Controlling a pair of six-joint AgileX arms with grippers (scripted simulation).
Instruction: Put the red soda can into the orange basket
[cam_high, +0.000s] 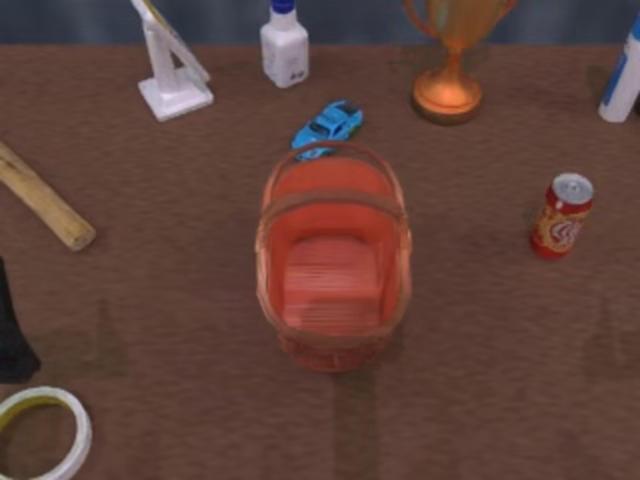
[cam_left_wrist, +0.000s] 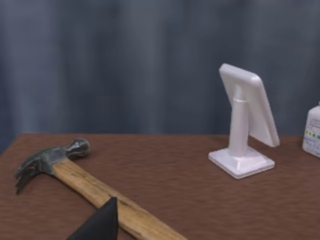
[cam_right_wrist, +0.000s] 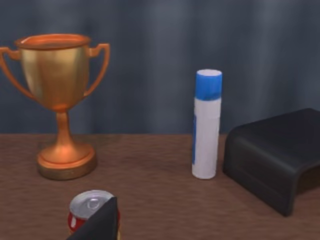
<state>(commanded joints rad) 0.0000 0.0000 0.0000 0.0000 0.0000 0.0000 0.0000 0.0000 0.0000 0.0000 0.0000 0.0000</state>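
The red soda can stands upright on the right side of the table, with a silver top and a yellow-and-white label. The orange basket sits in the middle, its arched handle over it and nothing inside. My right gripper is out of the top view. In the right wrist view one dark fingertip shows just in front of the can, with no second finger beside it, so the gripper is open and apart from the can. My left arm is parked at the left edge, its gripper open with one fingertip over a hammer handle.
A hammer lies at the far left and a tape roll at the front left. Along the back stand a white stand, a white bottle, a blue toy car, a trophy and a blue-capped tube. A black block is beside the tube.
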